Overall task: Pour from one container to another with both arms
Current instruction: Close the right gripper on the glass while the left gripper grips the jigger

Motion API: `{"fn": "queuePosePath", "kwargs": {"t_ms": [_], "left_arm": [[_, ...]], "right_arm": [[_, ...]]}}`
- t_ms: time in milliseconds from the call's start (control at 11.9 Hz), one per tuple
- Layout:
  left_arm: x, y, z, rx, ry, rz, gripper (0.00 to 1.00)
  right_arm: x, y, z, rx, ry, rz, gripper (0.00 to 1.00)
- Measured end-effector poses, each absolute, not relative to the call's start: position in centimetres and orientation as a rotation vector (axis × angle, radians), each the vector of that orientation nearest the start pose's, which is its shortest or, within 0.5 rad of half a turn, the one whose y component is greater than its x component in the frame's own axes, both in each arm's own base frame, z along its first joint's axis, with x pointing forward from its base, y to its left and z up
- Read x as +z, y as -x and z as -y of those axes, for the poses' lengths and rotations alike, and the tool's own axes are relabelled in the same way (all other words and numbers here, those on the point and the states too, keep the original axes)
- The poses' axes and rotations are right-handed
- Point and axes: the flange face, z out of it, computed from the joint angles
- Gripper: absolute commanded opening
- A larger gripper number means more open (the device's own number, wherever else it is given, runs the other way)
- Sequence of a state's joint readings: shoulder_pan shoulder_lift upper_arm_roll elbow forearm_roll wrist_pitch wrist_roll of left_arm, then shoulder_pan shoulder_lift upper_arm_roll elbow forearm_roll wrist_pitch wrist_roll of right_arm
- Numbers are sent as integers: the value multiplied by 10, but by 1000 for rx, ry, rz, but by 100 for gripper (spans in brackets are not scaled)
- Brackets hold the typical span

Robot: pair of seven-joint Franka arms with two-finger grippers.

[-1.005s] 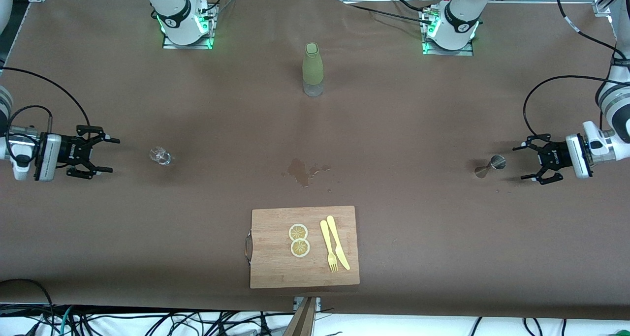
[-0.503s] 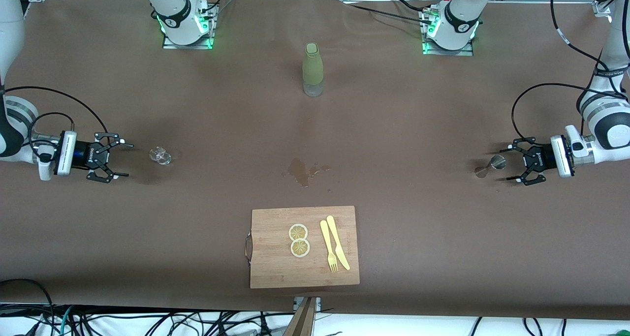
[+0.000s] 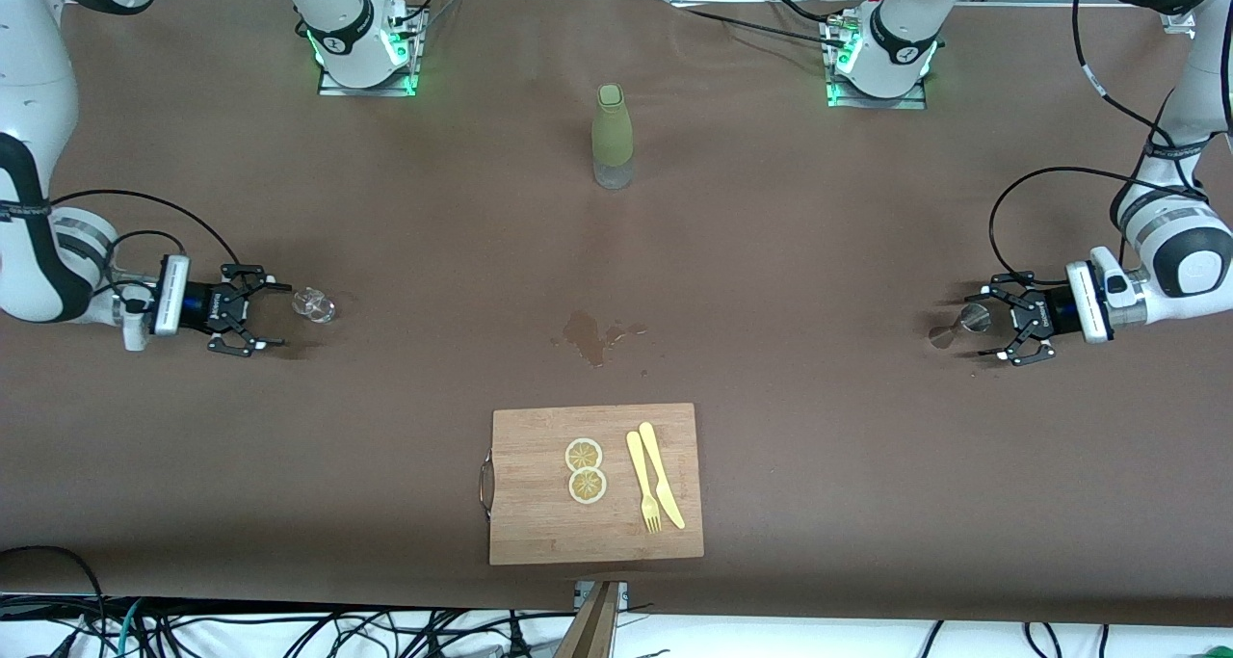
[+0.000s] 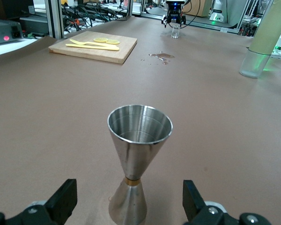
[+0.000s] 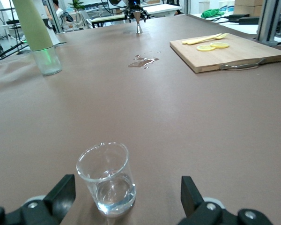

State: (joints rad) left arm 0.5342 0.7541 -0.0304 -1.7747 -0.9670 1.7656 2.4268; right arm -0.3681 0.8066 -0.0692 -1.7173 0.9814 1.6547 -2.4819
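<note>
The left hand stood wide open just beside the steel jigger, not touching it; the right hand gaped equally wide by the small glass on the counter, holding nothing; no writing was readable

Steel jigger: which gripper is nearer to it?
Left. The left gripper stands open right beside the jigger, not gripping it; the right gripper is open by the glass at the table's right-arm end.
</note>
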Motion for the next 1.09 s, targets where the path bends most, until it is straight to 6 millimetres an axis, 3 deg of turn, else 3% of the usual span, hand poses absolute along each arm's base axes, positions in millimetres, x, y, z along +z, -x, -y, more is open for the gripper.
{"fn": "queuePosePath", "kwargs": {"t_ms": [586,1089], "left_arm": [[104,-554,-178,999,-1595,1374,99],[99,-554,-169,1068,-1512,1455,94]], "right_arm": [[81,-556,161,-871,1514,1453,99],[77,-561,136,-878,1465,1455,98]]}}
